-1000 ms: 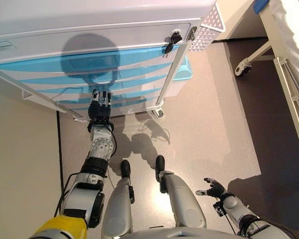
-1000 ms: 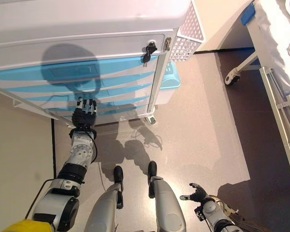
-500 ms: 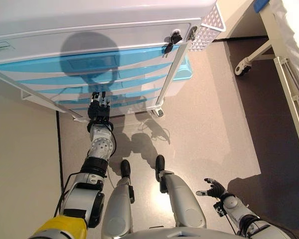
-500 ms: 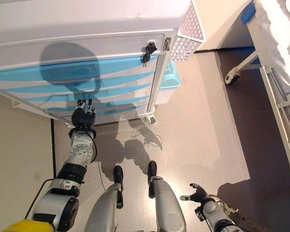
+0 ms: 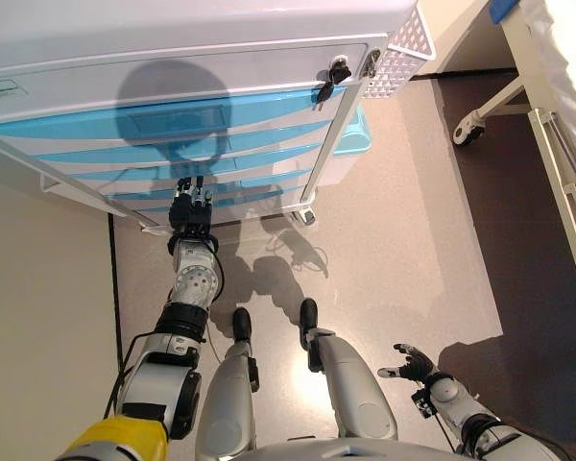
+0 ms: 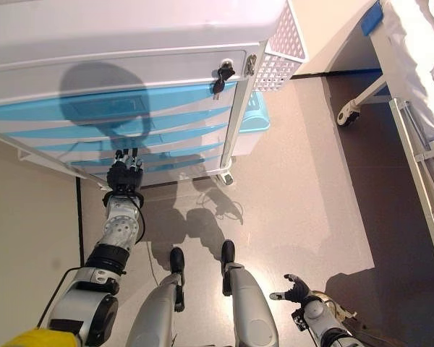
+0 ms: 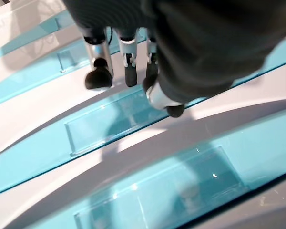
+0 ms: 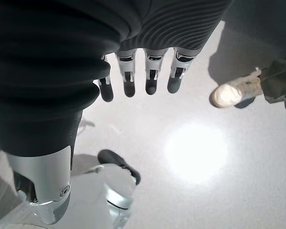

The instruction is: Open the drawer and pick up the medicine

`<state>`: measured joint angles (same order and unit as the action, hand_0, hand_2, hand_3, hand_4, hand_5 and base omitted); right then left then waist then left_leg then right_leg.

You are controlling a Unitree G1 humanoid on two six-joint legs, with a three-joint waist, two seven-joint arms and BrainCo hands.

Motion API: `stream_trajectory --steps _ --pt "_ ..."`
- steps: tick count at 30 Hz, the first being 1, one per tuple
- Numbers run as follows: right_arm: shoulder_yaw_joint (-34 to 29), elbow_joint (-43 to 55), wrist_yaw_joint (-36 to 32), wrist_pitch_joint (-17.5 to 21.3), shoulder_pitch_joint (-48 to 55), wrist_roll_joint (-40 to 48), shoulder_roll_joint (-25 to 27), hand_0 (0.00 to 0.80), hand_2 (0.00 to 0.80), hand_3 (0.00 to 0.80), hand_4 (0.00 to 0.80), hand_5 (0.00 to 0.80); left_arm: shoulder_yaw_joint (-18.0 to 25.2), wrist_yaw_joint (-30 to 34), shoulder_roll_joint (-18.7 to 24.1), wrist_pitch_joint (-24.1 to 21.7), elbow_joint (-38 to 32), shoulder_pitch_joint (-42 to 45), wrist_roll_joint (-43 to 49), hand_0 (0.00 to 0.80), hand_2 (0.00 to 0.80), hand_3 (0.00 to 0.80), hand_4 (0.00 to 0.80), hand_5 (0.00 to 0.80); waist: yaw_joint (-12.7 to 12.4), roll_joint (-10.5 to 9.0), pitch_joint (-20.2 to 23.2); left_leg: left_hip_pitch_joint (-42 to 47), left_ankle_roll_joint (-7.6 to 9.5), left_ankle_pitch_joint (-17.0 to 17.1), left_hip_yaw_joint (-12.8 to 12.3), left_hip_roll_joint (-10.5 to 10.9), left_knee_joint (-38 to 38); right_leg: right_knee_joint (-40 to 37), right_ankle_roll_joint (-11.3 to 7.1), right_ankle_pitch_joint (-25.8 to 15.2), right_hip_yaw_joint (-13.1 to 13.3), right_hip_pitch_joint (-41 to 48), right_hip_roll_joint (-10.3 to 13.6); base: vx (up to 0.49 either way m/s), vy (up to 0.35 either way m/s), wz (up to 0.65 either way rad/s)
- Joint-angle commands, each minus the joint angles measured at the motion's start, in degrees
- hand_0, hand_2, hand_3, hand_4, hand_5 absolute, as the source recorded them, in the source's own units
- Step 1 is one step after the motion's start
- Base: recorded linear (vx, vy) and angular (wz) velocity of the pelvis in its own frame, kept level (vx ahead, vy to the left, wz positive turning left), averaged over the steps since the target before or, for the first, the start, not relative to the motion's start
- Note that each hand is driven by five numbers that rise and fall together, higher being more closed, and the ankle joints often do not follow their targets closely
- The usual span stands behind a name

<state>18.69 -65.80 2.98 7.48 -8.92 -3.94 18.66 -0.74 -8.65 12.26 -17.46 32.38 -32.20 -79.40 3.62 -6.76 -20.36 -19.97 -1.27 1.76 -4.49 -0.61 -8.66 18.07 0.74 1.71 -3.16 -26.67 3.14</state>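
Observation:
A white cart [image 5: 173, 58] with several stacked blue drawers [image 5: 221, 120] stands in front of me, and all the drawers are shut. My left hand [image 5: 191, 206] reaches to one of the lower drawers. In the left wrist view its fingers [image 7: 126, 62] are partly curled and their tips lie at a blue drawer front [image 7: 109, 119], holding nothing. My right hand [image 5: 410, 365] hangs low at the right, open and empty over the floor; its fingers [image 8: 150, 76] are straight. No medicine shows in any view.
A key [image 5: 334, 75] sits in the cart's top lock. A white basket [image 5: 398, 48] hangs on the cart's right side, with a light blue bin [image 5: 355, 134] below it. A bed frame [image 5: 557, 144] with a caster [image 5: 464, 130] stands at the right. A person's shoe [image 8: 231, 93] is nearby.
My left hand has shifted very slightly at the drawer front. The drawers and my right hand have not moved.

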Motion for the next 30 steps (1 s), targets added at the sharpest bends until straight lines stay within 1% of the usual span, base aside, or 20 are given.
stream_trajectory --steps 1,9,10,11,18,26,30 --pt "2.0 -1.5 0.2 -0.8 2.1 -1.4 2.4 0.0 0.0 0.0 0.0 0.0 3.3 8.3 4.2 -4.4 -11.8 -6.5 7.7 0.8 0.8 0.8 0.8 0.8 0.0 2.06 5.5 -4.7 2.4 -3.7 1.6 2.8 -5.9 -0.3 -3.02 -2.2 0.0 0.8 -0.1 0.0 0.0 0.0" --pt "1.9 -1.7 0.5 -0.8 1.8 -1.7 2.1 0.0 0.0 0.0 0.0 0.0 4.3 8.4 3.8 -4.2 -11.7 -4.0 7.5 0.8 0.8 0.8 0.8 0.8 -0.6 1.62 5.4 -4.6 2.14 -2.6 2.1 2.6 -4.7 -1.2 -3.0 -2.5 -0.7 0.9 -0.2 -0.002 -0.007 0.01" --pt "1.9 -1.7 0.6 -0.7 1.8 -1.7 2.1 0.0 0.0 0.0 0.0 0.0 4.5 8.1 3.6 -4.4 -11.6 -3.7 7.6 0.204 0.204 0.204 0.204 0.204 -0.7 1.51 5.2 -4.7 2.08 -2.5 2.2 2.5 -4.6 -1.2 -2.97 -2.5 -0.9 0.9 -0.1 -0.006 -0.018 0.04" --pt "1.9 -1.6 0.6 -0.7 1.8 -1.7 2.1 0.0 0.0 0.0 0.0 0.0 4.5 8.1 3.6 -4.4 -11.6 -3.7 7.6 0.0 0.0 0.0 0.0 0.0 -0.7 1.51 5.2 -4.7 2.08 -2.5 2.2 2.5 -4.6 -1.2 -2.97 -2.5 -0.9 0.9 -0.1 0.0 0.0 0.0" --pt "1.8 -1.4 1.1 -0.7 1.9 -1.6 2.0 0.0 0.0 0.0 0.0 0.0 4.7 7.3 3.3 -4.3 -10.6 -3.1 7.9 0.0 0.0 0.0 0.0 0.0 -0.8 1.34 5.1 -4.7 2.12 -2.5 2.4 2.6 -4.7 -0.9 -2.88 -2.4 -0.9 0.9 -0.2 0.0 0.0 0.0" --pt "1.4 -1.1 1.7 -0.9 2.0 -1.5 1.9 0.0 0.0 0.0 0.0 0.0 5.2 6.0 1.3 -4.3 -7.8 -1.9 7.8 0.0 0.0 0.0 0.0 0.0 -0.6 1.36 5.1 -4.7 2.09 -2.5 2.3 2.5 -4.8 -0.6 -2.79 -2.4 -0.6 0.7 -0.1 0.0 0.0 0.0" --pt "1.3 -0.9 1.9 -0.9 2.0 -1.5 2.0 0.0 0.0 0.0 0.0 0.0 5.2 5.7 1.1 -4.1 -7.2 -1.4 7.9 0.0 0.0 0.0 0.0 0.0 -0.5 1.37 5.1 -4.8 2.08 -2.5 2.2 2.5 -4.7 -0.6 -2.81 -2.5 -0.5 0.6 -0.1 0.0 0.0 0.0"
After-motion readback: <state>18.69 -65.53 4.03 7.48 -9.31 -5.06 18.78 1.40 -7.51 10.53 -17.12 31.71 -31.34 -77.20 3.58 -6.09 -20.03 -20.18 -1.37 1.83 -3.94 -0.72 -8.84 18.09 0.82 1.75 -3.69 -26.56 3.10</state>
